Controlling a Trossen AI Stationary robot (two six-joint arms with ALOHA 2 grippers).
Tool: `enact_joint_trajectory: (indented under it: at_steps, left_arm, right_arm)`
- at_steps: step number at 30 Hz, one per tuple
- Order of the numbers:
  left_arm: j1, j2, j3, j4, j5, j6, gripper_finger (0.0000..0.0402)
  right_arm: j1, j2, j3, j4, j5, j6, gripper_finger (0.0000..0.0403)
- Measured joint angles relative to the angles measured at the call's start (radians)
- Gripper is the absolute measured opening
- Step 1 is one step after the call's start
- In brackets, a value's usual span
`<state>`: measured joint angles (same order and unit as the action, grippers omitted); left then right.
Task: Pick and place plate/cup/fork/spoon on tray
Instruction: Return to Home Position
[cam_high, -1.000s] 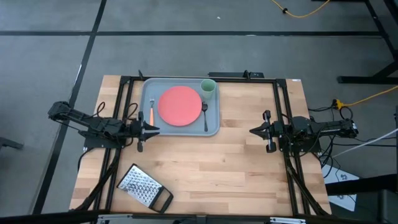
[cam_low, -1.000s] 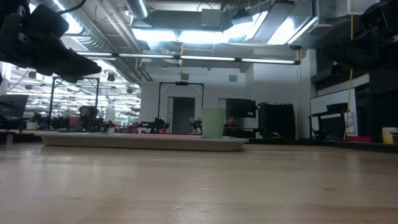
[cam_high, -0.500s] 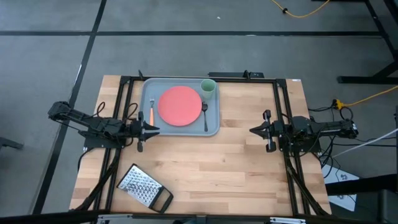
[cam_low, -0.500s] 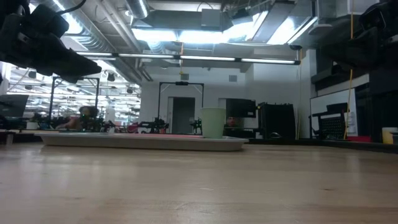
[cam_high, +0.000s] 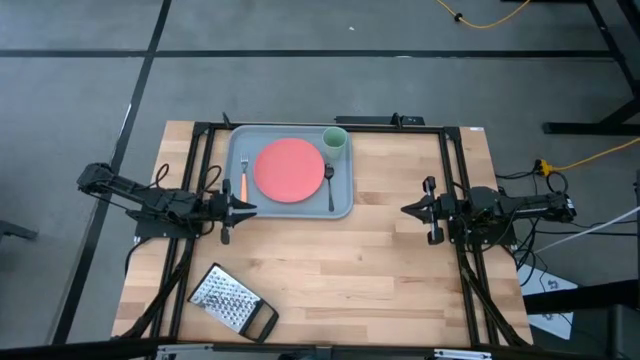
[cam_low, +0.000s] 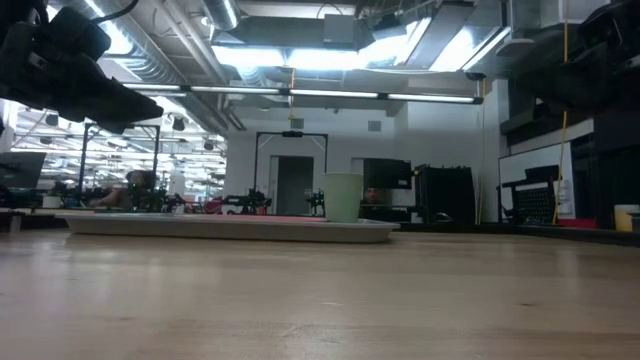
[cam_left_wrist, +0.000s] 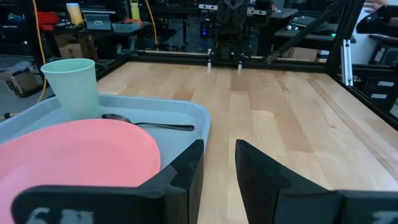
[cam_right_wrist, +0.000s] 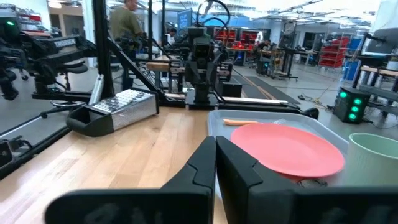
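Observation:
The grey-blue tray (cam_high: 238, 150) lies at the table's far middle. On it rest the coral plate (cam_high: 289, 170), the pale green cup (cam_high: 334, 141) at its far right corner, the orange-handled fork (cam_high: 243, 183) left of the plate and the dark spoon (cam_high: 330, 187) right of it. My left gripper (cam_high: 250, 209) hovers off the tray's near left corner, its fingers a narrow gap apart (cam_left_wrist: 219, 152) and empty. My right gripper (cam_high: 405, 210) hovers right of the tray, shut (cam_right_wrist: 216, 146) and empty.
A metal grater with a black handle (cam_high: 232, 303) lies near the table's near left corner. Bare wood lies between the tray and the near edge. Black frame rails (cam_high: 452, 170) run along the table's left and right sides. A person (cam_right_wrist: 127, 25) stands in the room beyond.

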<state>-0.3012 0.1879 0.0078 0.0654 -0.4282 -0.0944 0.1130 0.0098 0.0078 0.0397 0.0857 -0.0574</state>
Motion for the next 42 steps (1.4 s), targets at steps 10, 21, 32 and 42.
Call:
enact_joint_trajectory:
  at_steps: [10,21,32,42]
  left_arm:
    - [0.0,0.0,0.0,0.0,0.0,0.0,0.0085]
    - [0.0,0.0,0.0,0.0,0.0,0.0,0.0085]
    - [0.0,0.0,0.0,0.0,0.0,0.0,0.0085]
    - [0.0,0.0,0.0,0.0,0.0,0.0,0.0085]
  right_arm:
    - [0.017,-0.004,0.0,-0.001,0.0,0.0,0.0017]
    - [0.017,-0.004,0.0,-0.001,0.0,0.0,0.0017]
    - [0.017,0.001,0.0,0.0,0.0,0.0,0.0017]
    - [0.018,0.001,0.0,0.0,0.0,0.0,0.0017]
